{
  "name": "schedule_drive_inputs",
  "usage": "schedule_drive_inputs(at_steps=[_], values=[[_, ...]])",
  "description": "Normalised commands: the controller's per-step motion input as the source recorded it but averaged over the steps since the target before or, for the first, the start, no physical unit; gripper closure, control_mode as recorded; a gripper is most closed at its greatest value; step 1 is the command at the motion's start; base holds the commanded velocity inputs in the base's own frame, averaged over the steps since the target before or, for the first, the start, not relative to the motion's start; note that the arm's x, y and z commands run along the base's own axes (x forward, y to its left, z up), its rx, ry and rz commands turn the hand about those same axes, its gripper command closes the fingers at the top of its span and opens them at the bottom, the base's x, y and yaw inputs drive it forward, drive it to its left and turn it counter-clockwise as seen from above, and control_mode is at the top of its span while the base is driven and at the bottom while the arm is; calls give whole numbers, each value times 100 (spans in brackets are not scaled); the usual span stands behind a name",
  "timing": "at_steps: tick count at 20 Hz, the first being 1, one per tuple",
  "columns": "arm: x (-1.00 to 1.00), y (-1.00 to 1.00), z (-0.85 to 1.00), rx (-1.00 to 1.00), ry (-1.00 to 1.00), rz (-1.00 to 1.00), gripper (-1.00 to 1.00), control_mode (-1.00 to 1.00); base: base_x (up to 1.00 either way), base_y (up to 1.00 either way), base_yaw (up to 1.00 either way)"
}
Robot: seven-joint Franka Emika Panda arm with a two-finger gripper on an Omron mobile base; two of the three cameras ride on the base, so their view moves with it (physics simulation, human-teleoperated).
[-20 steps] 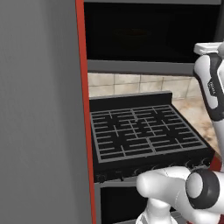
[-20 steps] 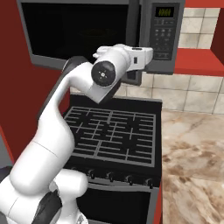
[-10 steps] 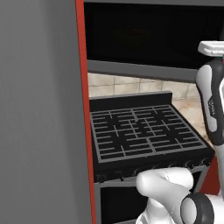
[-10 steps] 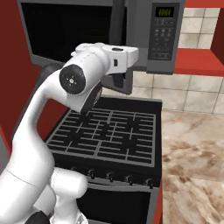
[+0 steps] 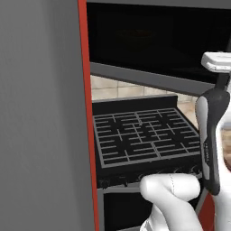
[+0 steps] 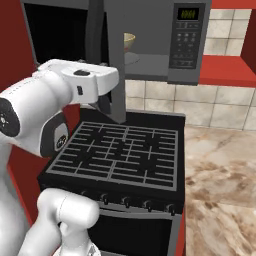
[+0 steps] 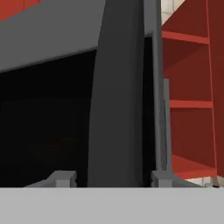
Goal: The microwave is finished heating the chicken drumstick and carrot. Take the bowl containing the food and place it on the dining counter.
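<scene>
Microwave (image 6: 190, 45) door (image 6: 114, 65) ajar, bowl (image 6: 129, 41) inside; gripper (image 7: 111, 178) unclenched, fingertips (image 7: 61, 178) straddling door handle, contact unclear.

**Flat rendered light, soft detail**

Evenly lit throughout, with no visible lamp and no hard glare. Very dark in the microwave (image 6: 150, 40) door's window, but plain mid-grey inside around the bowl (image 6: 129, 40). Faint soft shading under the stove (image 6: 120, 150) grates. Slightly blurred and coarse in all three views; close surfaces smeared in the hand view. No edge distortion.
</scene>
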Motion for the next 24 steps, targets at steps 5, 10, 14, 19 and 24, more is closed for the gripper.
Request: schedule_drive_inputs(at_steps=[5, 10, 14, 19, 24], values=[[-100, 43, 2, 0, 5, -12, -100, -100, 0, 0, 0], [-100, 22, -3, -5, 7, -4, -100, -100, 0, 0, 0], [-100, -50, -3, 1, 0, 0, -100, -100, 0, 0, 0], [-62, -100, 8, 29, 2, 10, -100, -100, 0, 0, 0], [-3, -100, -6, 64, 17, 10, -100, -100, 0, 0, 0]])
